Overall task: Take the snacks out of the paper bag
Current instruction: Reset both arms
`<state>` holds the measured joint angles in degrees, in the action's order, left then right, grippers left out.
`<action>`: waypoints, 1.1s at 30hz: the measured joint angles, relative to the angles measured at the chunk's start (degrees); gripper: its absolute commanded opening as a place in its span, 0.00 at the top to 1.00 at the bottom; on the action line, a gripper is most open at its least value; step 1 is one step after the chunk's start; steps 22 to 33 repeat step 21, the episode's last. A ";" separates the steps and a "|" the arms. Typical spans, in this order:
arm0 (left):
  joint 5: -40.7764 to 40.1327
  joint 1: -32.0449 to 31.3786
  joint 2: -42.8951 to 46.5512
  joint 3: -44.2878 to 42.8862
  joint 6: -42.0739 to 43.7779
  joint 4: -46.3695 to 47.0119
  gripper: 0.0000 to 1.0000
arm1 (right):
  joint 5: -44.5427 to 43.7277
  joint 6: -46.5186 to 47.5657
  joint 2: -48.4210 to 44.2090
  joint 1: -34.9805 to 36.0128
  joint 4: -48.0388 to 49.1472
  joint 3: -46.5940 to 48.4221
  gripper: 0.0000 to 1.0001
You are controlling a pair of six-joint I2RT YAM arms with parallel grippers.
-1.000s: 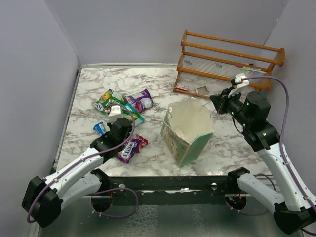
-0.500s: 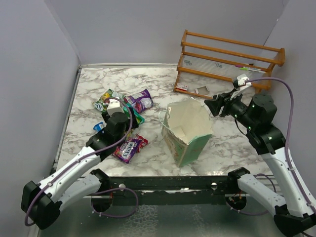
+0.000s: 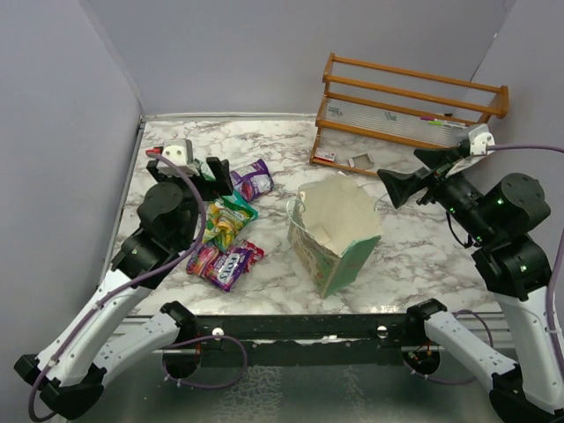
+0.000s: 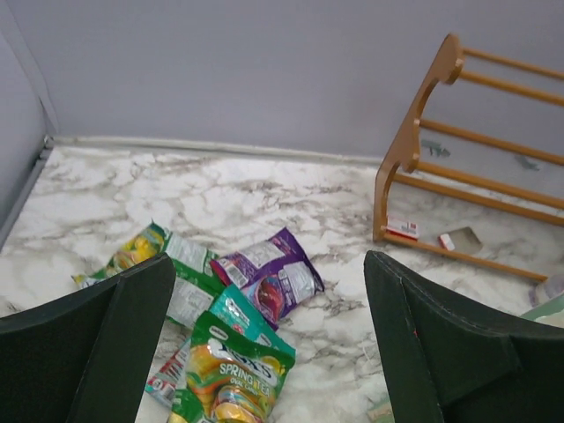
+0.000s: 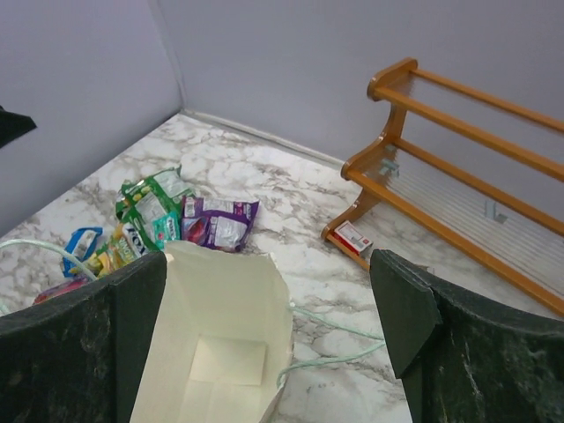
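The paper bag [image 3: 335, 233] stands upright mid-table, mouth open. In the right wrist view the paper bag [image 5: 211, 344] shows only its white inside and bare bottom. The snacks lie on the marble left of it: a purple packet [image 3: 251, 179], a green packet [image 3: 225, 220] and a purple-pink one [image 3: 233, 263]. My left gripper [image 3: 214, 172] hangs open above that pile, holding nothing. In the left wrist view the purple packet [image 4: 269, 282] and a green packet [image 4: 233, 370] show between its fingers. My right gripper [image 3: 412, 174] is open in the air above the bag's right side, empty.
A wooden slatted rack [image 3: 405, 106] stands at the back right, with small white-and-red cards [image 3: 324, 157] at its foot. The bag's thin cord handle [image 5: 352, 344] trails on the marble to its right. Grey walls close in the table on the left, back and right.
Both grippers have opened. The left arm has lifted off the snack pile and risen well above it. The right gripper has risen and drawn back from the bag's right rim.
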<state>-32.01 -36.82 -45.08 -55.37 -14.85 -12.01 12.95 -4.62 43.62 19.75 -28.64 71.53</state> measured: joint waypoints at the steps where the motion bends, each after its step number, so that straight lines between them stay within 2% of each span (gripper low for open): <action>1: 0.04 0.00 0.55 -1.33 1.18 -0.02 0.08 | -0.92 0.31 -0.44 0.00 -0.37 0.83 0.01; 16: 7.02 0.00 6.25 -17.14 15.67 3.67 0.01 | -15.98 2.21 -8.98 0.00 4.42 6.97 0.01; 21: 7.48 0.00 6.38 -18.43 17.25 4.26 0.01 | -21.29 1.60 -8.96 0.00 5.57 8.44 0.01; 33: 7.48 0.00 6.38 -18.43 17.25 4.26 0.01 | -21.29 1.60 -8.96 0.00 5.57 8.44 0.01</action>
